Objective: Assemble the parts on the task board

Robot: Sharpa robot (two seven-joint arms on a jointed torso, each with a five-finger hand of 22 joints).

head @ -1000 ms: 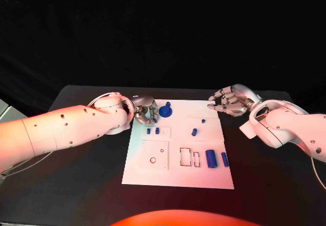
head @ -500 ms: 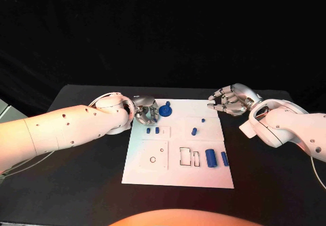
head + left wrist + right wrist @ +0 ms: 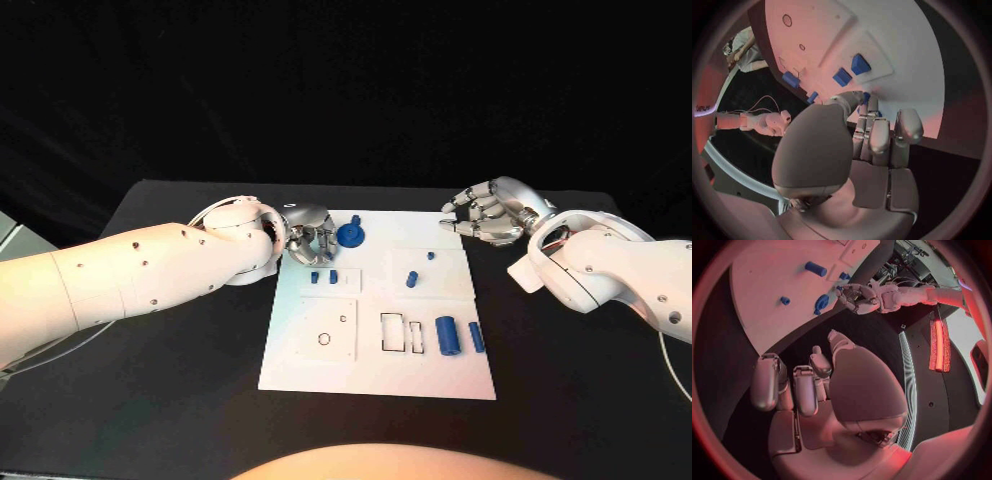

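Head view: since a second ago the left hand (image 3: 306,240) barely moved, fingers curled beside the round part (image 3: 352,237) at the board's (image 3: 378,370) far edge; grasp unclear. Right hand (image 3: 490,213) hovers, half-curled, empty.

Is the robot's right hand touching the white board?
Apart. In the head view the right hand hangs beyond the far right corner of the task board, fingers curled. The right wrist view shows dark table between its fingers and the board.
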